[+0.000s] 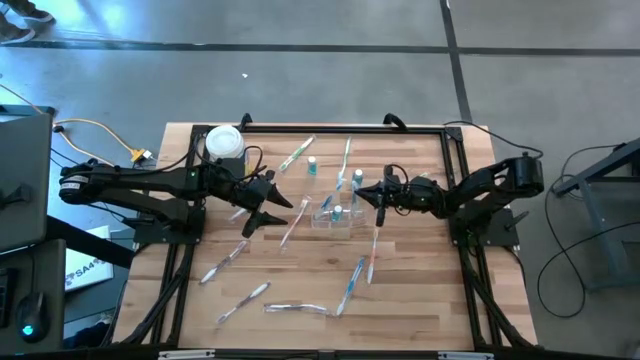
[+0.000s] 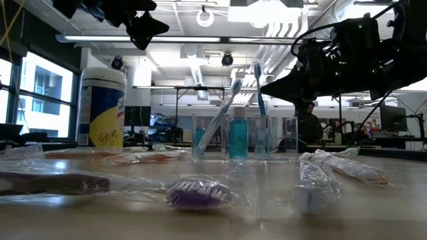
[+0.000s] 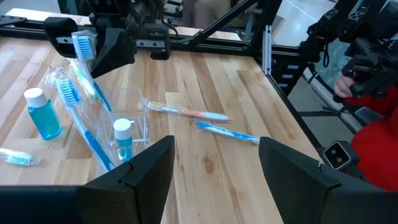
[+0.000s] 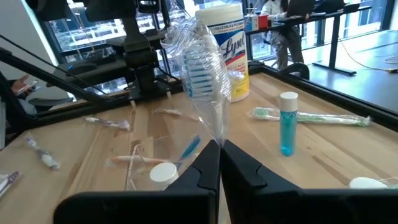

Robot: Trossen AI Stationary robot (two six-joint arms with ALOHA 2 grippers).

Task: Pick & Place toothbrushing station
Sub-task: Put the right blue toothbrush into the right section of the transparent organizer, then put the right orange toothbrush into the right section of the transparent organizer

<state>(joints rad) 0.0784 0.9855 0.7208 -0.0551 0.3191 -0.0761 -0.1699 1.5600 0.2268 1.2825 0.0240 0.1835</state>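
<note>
Toothbrushes in clear wrappers are lying scattered over the wooden table in the high view, and the station, a clear boxy holder, is sitting just right of the frame's centre, barely showing against the wood. The right gripper is hanging just right of it, fingers pinched together on a wrapped brush; only the right wrist view is making that grip plain, with the blue-and-white bristles standing straight up from the closed fingertips. The left gripper is hovering left of the station with its fingers apart and nothing between them, and the left wrist view is showing the wide gap over bare wood. The low view is giving what the overhead one cannot: the station is standing upright mid-frame, with a blue bottle and leaning brushes inside it. A white tub with a yellow label is standing at the left there, in the table's upper-left corner from above. The left wrist view alone is catching a person in a red sleeve at its right edge, beyond the table. A second blue bottle is standing alone on the wood in the right wrist view.
</note>
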